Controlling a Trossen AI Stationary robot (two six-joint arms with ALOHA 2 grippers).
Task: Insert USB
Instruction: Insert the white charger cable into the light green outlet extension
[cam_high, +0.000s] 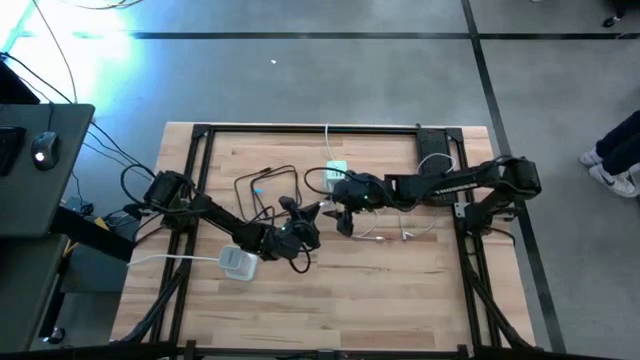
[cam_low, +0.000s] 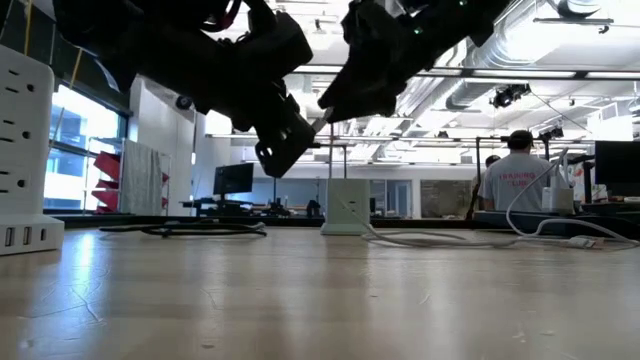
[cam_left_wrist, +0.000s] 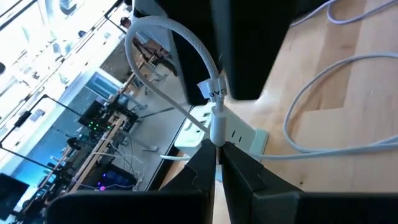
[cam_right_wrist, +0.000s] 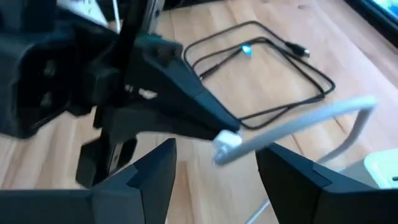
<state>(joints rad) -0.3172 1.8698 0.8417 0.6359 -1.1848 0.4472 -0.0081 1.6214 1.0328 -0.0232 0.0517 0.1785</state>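
Left wrist view alone shows the left end effector (cam_left_wrist: 217, 163) pinching the white USB cable (cam_left_wrist: 219, 121); right end effector (cam_right_wrist: 214, 163) is part open nearby.

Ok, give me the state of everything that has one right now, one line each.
Left tool: shut on the white cable, held above the table.
White cable: gripped at its plug end, looping upward.
Right tool: open, straddling the cable's plug, not gripping.
Black cable: loose on the table, unplugged.
Near power strip: on the table, nothing inserted that I can see.
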